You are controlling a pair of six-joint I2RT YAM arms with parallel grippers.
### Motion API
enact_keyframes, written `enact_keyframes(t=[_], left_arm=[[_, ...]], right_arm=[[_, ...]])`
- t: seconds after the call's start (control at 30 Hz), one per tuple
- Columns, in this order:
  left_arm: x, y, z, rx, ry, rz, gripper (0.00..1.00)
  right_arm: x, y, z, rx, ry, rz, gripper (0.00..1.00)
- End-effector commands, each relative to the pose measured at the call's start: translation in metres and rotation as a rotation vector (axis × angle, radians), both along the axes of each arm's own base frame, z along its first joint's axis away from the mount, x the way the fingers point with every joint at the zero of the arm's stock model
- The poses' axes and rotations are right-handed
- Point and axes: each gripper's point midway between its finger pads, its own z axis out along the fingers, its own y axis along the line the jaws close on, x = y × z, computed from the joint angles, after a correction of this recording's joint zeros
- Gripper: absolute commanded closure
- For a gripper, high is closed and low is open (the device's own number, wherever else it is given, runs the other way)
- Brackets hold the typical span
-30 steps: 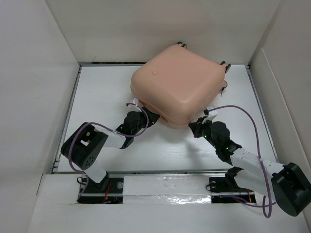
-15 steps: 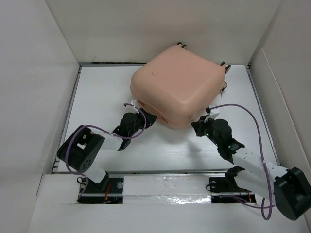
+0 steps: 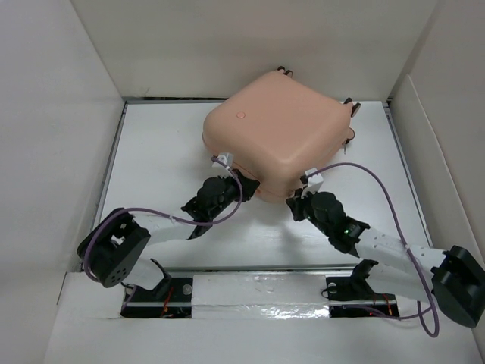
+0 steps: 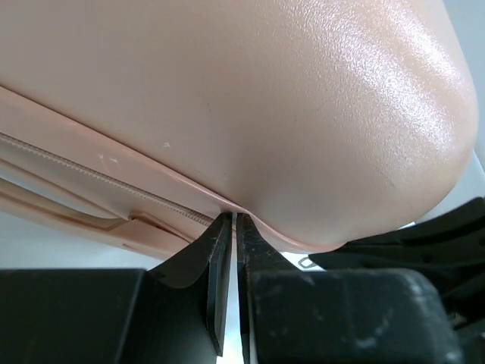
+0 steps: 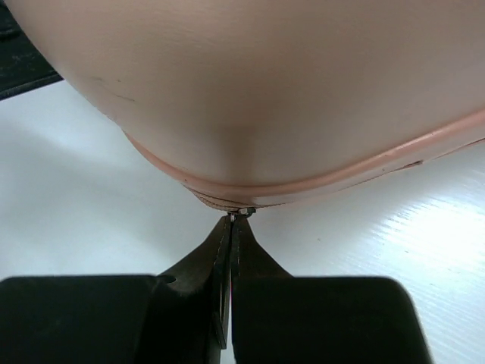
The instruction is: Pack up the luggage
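The pink suitcase [image 3: 276,129] takes up the far right of the worktop [image 3: 159,144], its far corner close to the back wall [image 3: 250,45]. Bare worktop lies open on its left, out to the left wall [image 3: 53,136]. The left end effector [image 4: 233,221] and right end effector [image 5: 232,220], both pinched shut, crowd the suitcase's near edge, with a gap between them.

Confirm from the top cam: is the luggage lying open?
No, the luggage lies shut, its pink halves meeting along the near seam.

luggage [image 3: 276,133] | peach-pink hard shell | lid down | flat, far centre
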Motion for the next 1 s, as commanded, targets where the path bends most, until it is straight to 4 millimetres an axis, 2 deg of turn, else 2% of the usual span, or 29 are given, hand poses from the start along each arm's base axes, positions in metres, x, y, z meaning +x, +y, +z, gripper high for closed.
enact_keyframes(t=[0.0, 0.03, 0.07, 0.13, 0.17, 0.2, 0.23, 0.27, 0.3, 0.33, 0.37, 0.4, 0.47, 0.5, 0.53, 0.6, 0.7, 0.73, 0.8, 0.83, 0.87, 0.9, 0.93, 0.97], left_arm=[[0.003, -0.024, 0.018, -0.017, -0.050, -0.040, 0.95], [0.005, -0.028, 0.023, -0.022, -0.060, -0.036, 0.95], [0.008, -0.030, 0.020, -0.023, -0.049, -0.027, 0.95], [0.012, -0.033, 0.023, -0.040, -0.048, -0.018, 0.96], [0.013, -0.034, 0.021, -0.041, -0.042, -0.016, 0.96], [0.013, -0.036, 0.022, -0.048, -0.036, -0.022, 0.96], [0.014, -0.039, 0.022, -0.050, -0.030, -0.026, 0.97], [0.012, -0.043, 0.022, -0.052, -0.028, -0.036, 0.98], [0.013, -0.043, 0.022, -0.053, -0.023, -0.031, 0.98], [0.013, -0.042, 0.021, -0.052, -0.020, -0.028, 0.99], [0.013, -0.042, 0.020, -0.052, -0.018, -0.027, 0.99], [0.013, -0.042, 0.019, -0.051, -0.017, -0.027, 0.99], [0.010, -0.039, 0.016, -0.051, -0.010, -0.023, 1.00], [0.015, -0.031, 0.013, -0.045, -0.002, -0.005, 1.00], [0.017, -0.024, 0.014, -0.055, 0.000, 0.005, 1.00], [0.010, -0.015, 0.014, -0.089, 0.004, -0.032, 1.00], [0.010, 0.006, 0.005, -0.050, 0.017, 0.016, 0.90], [0.019, 0.022, 0.005, -0.044, 0.013, 0.075, 0.76], [0.021, 0.047, 0.004, -0.049, 0.017, 0.141, 0.60], [0.024, 0.061, 0.005, -0.051, 0.021, 0.179, 0.51], [0.031, 0.089, 0.009, -0.060, 0.020, 0.257, 0.50], [0.034, 0.104, 0.011, -0.068, 0.023, 0.299, 0.49], [0.036, 0.117, 0.016, -0.075, 0.012, 0.333, 0.48], [0.038, 0.137, 0.026, -0.081, -0.003, 0.386, 0.48]], right_arm=[[-0.034, 0.053, 0.025, 0.048, 0.000, 0.186, 1.00], [-0.037, 0.061, 0.032, 0.048, -0.006, 0.199, 1.00], [-0.042, 0.069, 0.030, 0.040, 0.001, 0.224, 1.00], [-0.061, 0.089, 0.031, 0.035, 0.008, 0.295, 1.00], [-0.063, 0.099, 0.041, 0.045, -0.004, 0.308, 1.00], [-0.068, 0.108, 0.037, 0.028, 0.007, 0.325, 1.00], [-0.075, 0.122, 0.049, 0.042, -0.007, 0.353, 1.00], [-0.079, 0.130, 0.052, 0.042, -0.007, 0.370, 1.00], [-0.081, 0.139, 0.047, 0.024, 0.002, 0.383, 1.00], [-0.085, 0.148, 0.050, 0.031, 0.001, 0.397, 1.00], [-0.081, 0.154, 0.056, 0.042, -0.007, 0.386, 1.00], [-0.082, 0.167, 0.072, 0.077, -0.027, 0.398, 1.00], [-0.071, 0.180, 0.075, 0.086, -0.039, 0.368, 1.00], [-0.067, 0.188, 0.088, 0.107, -0.053, 0.359, 1.00], [-0.061, 0.189, 0.090, 0.117, -0.058, 0.328, 1.00], [-0.049, 0.187, 0.103, 0.147, -0.101, 0.262, 1.00], [-0.033, 0.181, 0.127, 0.232, -0.133, 0.204, 1.00], [-0.027, 0.182, 0.135, 0.270, -0.144, 0.189, 1.00], [-0.014, 0.185, 0.123, 0.303, -0.105, 0.141, 1.00], [-0.005, 0.187, 0.129, 0.363, -0.109, 0.130, 1.00], [-0.013, 0.194, 0.119, 0.384, -0.093, 0.183, 1.00], [-0.013, 0.197, 0.110, 0.406, -0.073, 0.193, 1.00], [-0.020, 0.201, 0.117, 0.449, -0.090, 0.227, 1.00], [-0.027, 0.201, 0.108, 0.442, -0.082, 0.248, 1.00]])
